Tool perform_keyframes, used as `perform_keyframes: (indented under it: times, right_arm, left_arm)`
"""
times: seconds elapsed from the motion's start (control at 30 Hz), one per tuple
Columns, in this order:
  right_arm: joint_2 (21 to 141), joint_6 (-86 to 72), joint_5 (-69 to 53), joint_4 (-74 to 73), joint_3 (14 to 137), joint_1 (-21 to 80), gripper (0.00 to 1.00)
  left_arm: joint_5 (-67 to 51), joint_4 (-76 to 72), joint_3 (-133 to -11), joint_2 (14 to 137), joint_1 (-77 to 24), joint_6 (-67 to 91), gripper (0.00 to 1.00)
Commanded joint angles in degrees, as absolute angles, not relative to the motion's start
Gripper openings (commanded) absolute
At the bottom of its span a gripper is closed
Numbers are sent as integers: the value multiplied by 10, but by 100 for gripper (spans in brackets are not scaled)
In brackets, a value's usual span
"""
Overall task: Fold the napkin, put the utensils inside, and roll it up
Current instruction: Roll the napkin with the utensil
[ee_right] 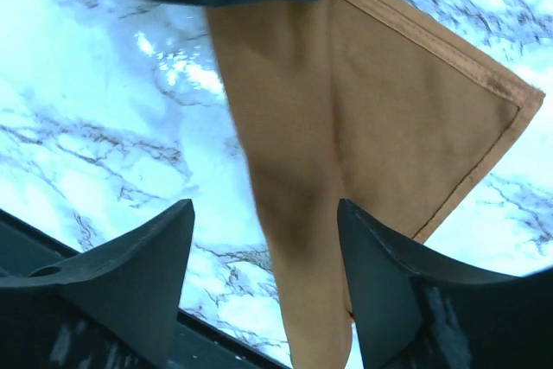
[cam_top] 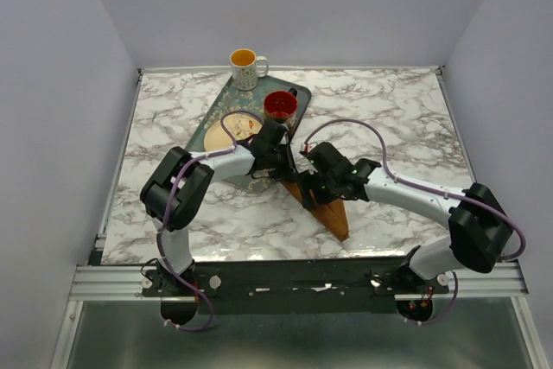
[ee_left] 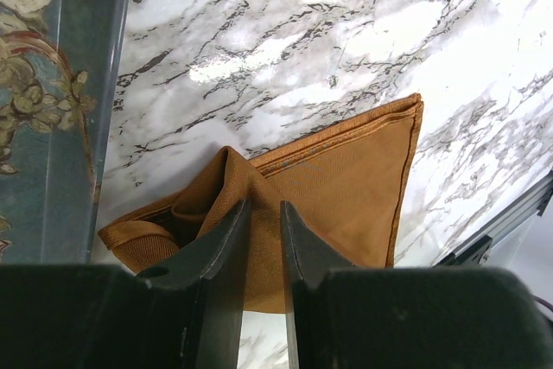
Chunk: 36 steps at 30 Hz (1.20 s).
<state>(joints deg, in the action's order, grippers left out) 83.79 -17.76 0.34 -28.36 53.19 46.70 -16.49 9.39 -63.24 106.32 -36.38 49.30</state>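
The rust-brown napkin (cam_top: pixel 333 213) lies folded on the marble bench (cam_top: pixel 397 114), just right of the green tray (cam_top: pixel 220 110). The left jaws pinch a raised fold of it; the right jaws stand wide open astride the lifted cloth.

Plain pale walls (cam_top: pixel 302 6) enclose a glossy white marble-patterned table (cam_top: pixel 397 110) on three sides.

No text, label, brand or number can be read anywhere.
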Motion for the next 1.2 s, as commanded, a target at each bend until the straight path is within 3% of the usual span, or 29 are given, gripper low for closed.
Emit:
perform_keyframes:
  times: [0.0,0.27,0.47,0.6,0.83,0.9,1.0,1.17]
  right_arm:
    - [865,-172,118,-317,579,514,73]
    - [928,-159,167,-309,593,546,69]
    - [936,-162,189,-302,582,563,54]
    - [937,-162,213,-315,591,571,64]
    - [929,-159,235,-359,621,597,66]
    - [933,-166,243,-365,625,604,66]
    - [947,-173,235,-365,625,607,59]
    - [969,-177,233,-344,613,608,58]
  left_arm:
    - [-150,112,-628,1078,-361,480,30]
    - [-148,114,-628,1076,-361,479,30]
    - [-149,113,-630,1078,-361,482,30]
    - [-149,114,-630,1078,-361,481,30]
    - [-149,113,-628,1080,-361,483,30]
    - [-150,112,-629,1081,-361,483,30]
    - [-150,112,-629,1082,-361,483,30]
    - [-151,114,-632,1081,-361,482,30]
